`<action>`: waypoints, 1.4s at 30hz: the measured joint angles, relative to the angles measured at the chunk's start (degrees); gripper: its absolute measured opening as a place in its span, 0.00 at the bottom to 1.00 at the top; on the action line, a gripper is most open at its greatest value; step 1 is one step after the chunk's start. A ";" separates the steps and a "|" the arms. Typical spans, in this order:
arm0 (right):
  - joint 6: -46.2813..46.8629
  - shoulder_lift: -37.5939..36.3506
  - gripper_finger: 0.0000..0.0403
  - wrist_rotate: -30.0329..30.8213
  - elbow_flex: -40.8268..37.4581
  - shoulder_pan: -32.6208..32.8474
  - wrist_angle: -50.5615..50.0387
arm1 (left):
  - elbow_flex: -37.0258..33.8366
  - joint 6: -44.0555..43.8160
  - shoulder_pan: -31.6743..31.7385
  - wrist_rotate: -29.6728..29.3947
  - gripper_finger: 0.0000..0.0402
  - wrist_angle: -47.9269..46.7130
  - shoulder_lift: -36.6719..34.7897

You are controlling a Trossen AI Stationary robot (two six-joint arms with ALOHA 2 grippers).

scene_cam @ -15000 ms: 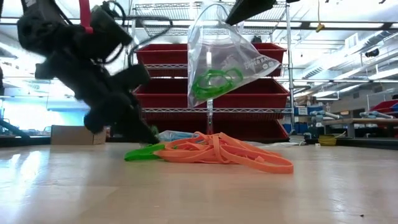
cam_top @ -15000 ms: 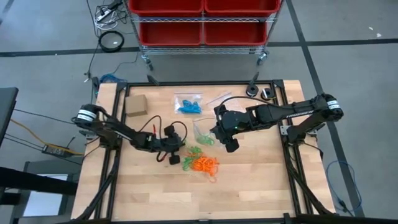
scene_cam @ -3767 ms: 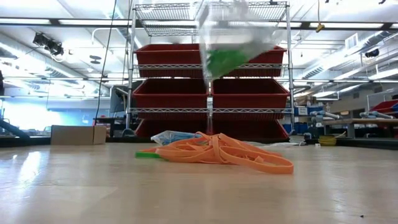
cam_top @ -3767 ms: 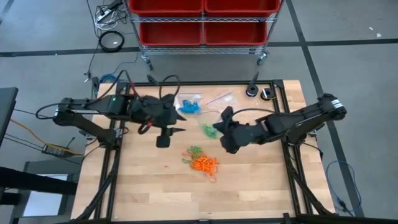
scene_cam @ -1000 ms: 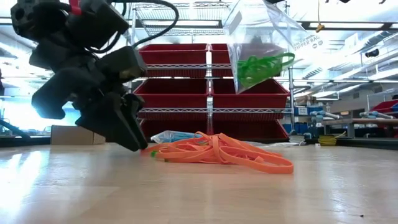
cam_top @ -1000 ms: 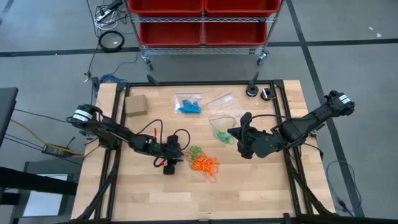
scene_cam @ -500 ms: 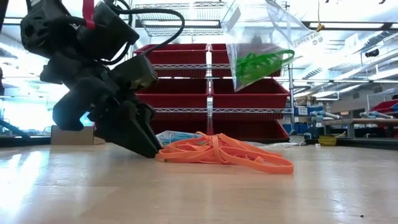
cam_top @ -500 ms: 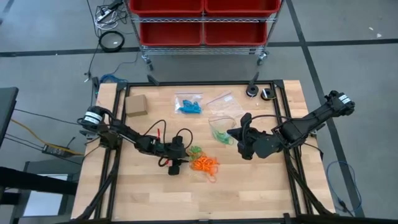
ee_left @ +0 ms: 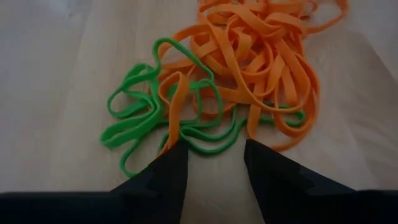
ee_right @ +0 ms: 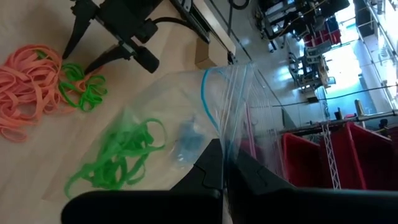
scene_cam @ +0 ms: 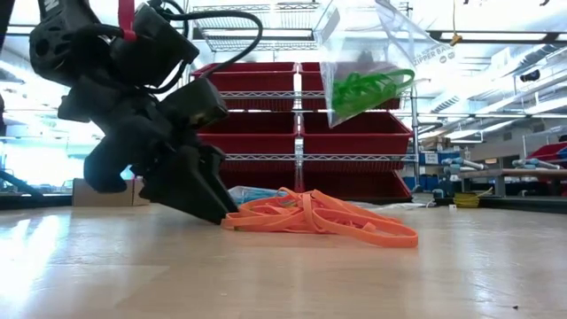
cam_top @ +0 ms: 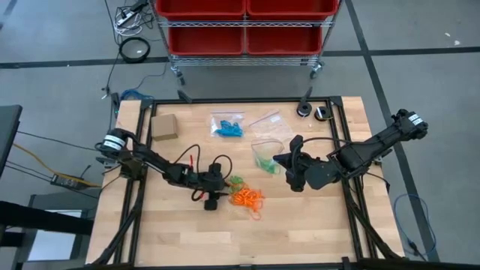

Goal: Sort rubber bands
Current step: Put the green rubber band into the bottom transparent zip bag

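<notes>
Over on the left, the left tool [ee_left: 214, 163] was down at the light wooden desk [cam_top: 300, 225], its two dark fingers apart and their tips set right at the near edge of the tangled heap of thin green rubber bands [ee_left: 155, 118] and thin orange rubber bands [ee_left: 261, 68]. The worry I had was plain: the green loops were threaded through the orange ones, one green strand running across between the tips, so a closing pinch looked likely to take both colours, or to drag the whole knot along by one band. Thin bands lying flat might also slip out from under the tips. That arm had bare desk around the heap, with the small tan cardboard box [cam_top: 164, 126] and the clear plastic bag of blue rubber bands [cam_top: 227, 125] well apart toward the far edge. To the right, the right tool [ee_right: 219, 163] was clamped on the rim of a clear plastic zip bag [ee_right: 186, 124] hanging in the air above the desk, green bands [ee_right: 115, 158] gathered in its lower part. The bag looked limp, so its mouth could fold shut or tip. The red storage bins on the wire rack [cam_top: 244, 26] stood beyond the far edge, clear of both arms.
</notes>
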 joint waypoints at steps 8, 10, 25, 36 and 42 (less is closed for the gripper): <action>0.00 0.00 0.00 0.01 0.00 0.00 1.25 | 3.98 -1.07 0.04 -2.27 0.41 0.63 5.14; 0.00 0.00 0.00 0.02 0.00 0.00 1.38 | 5.44 -1.84 0.07 -2.40 0.38 0.51 6.91; -0.26 0.00 0.00 -1.14 0.02 -0.12 3.01 | 8.48 4.24 -0.84 -5.36 0.01 -31.77 -10.63; -0.75 1.00 0.00 -9.59 0.04 -1.77 7.37 | 15.90 8.60 -1.22 -10.25 0.00 -38.46 -25.51; -2.97 4.32 0.00 -11.83 0.04 -2.46 7.05 | 24.30 15.87 -1.85 -13.84 0.00 -38.16 -26.02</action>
